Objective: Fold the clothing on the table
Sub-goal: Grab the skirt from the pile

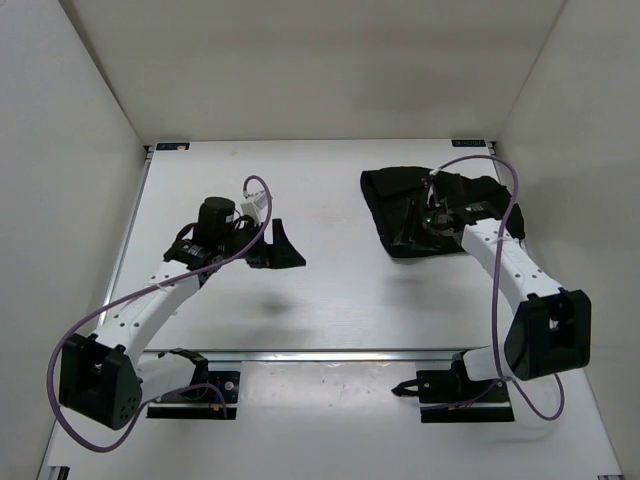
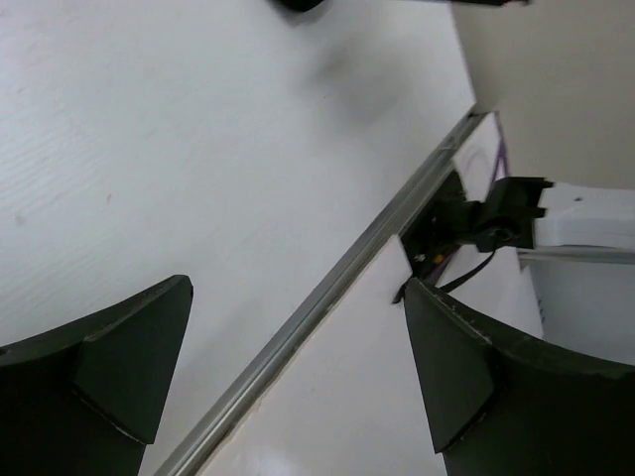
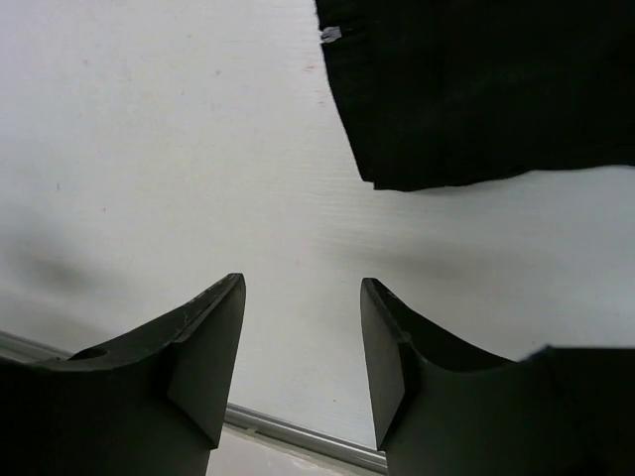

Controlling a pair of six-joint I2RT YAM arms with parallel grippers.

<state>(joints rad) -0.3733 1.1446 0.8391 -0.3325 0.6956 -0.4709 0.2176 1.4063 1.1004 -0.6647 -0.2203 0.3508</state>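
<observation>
Looking down my right claw point(image 3: 303, 288), jaws apart and empty, I see the clothing point(image 3: 476, 89) bunched just ahead at the far right of the table point(image 1: 330, 310), while the left claw point(image 1: 285, 248), also released, hangs well apart.

Top view high, looks down on table point(image 1: 330, 300); wrist views close above same table.

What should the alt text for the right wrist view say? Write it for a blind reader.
Black clothing lies at the upper right on the white table, ahead of the right hand, whose dark fingers stand open and empty. A silver rail crosses the bottom.
</observation>
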